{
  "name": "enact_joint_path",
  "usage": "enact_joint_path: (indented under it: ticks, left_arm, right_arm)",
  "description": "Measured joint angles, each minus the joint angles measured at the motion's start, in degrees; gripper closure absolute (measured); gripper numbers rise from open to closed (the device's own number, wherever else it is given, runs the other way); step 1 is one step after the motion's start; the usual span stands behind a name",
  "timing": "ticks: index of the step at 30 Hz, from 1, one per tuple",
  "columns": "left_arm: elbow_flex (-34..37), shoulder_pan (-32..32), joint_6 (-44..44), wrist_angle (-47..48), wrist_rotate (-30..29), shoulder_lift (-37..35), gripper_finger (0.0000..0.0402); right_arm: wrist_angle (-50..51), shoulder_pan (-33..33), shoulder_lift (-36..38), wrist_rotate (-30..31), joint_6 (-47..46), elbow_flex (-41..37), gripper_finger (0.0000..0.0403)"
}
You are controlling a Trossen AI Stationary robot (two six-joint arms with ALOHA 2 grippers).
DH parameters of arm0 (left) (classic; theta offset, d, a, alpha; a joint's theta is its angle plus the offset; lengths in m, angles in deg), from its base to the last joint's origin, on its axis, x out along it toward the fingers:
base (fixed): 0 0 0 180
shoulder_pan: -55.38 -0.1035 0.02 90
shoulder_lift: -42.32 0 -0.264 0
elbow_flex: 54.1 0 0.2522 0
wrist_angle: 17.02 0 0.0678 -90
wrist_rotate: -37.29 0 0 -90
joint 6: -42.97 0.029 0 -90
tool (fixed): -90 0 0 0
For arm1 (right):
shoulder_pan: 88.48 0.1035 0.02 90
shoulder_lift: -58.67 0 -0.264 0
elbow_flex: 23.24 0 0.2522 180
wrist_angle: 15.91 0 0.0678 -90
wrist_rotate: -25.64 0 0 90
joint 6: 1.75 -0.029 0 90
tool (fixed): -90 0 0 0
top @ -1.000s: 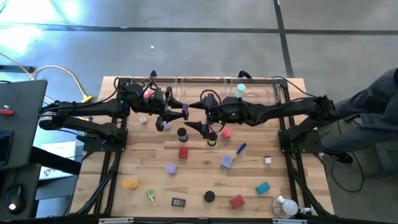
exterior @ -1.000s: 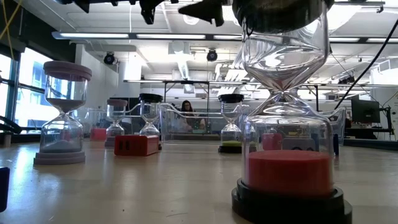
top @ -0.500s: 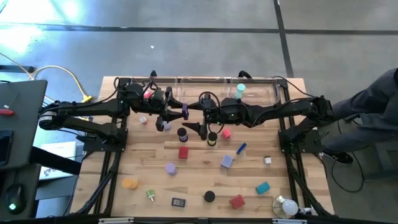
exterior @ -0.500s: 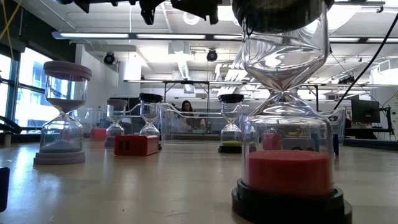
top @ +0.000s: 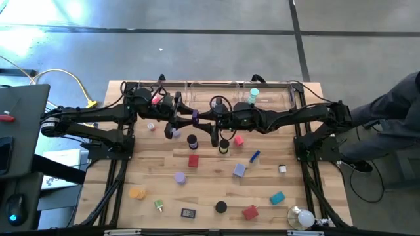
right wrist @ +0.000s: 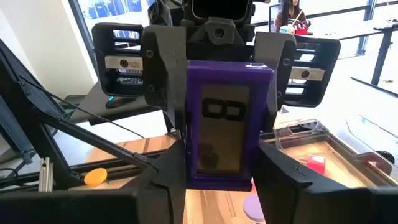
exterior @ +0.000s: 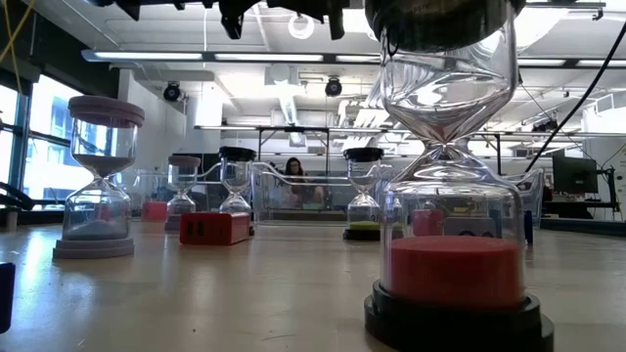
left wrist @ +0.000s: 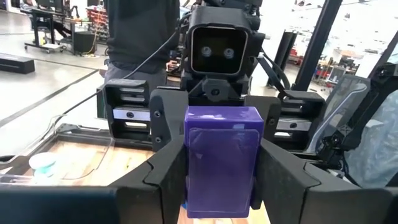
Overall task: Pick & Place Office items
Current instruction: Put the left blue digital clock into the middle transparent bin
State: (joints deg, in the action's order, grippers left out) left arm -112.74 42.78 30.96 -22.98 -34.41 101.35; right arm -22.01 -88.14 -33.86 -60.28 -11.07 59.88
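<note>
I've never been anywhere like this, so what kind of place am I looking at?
Most likely a robotics lab or workshop. Two dark robot arms work over a wooden table strewn with small colourful items. Beyond it the low view shows a big open room with ceiling strip lights, workbenches and a seated person.

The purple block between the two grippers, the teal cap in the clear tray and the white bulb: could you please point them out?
purple block [left wrist: 222,160], left wrist view, middle of its face.
teal cap [top: 254,94], high view, its top.
white bulb [top: 302,217], high view, its round body.
</note>
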Motion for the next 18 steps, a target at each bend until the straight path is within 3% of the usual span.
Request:
enact_joint_path:
  ticks: [8, 14, 18]
  left_arm:
    - [0.00, 0.00, -0.10, 0.22, 0.04, 0.00, 0.0236]
    - [0.00, 0.00, -0.30, 0.59, 0.01, 0.04, 0.0235]
    - [0.00, 0.00, -0.08, 0.40, 0.00, 0.04, 0.0235]
  right_arm:
    - [0.36, -0.02, 0.00, -1.07, -0.07, 0.00, 0.0268]
    - [1.43, 0.02, 0.01, -1.41, -1.22, 0.00, 0.0216]
    - [1.95, 0.02, 0.05, -1.36, -1.35, 0.00, 0.0248]
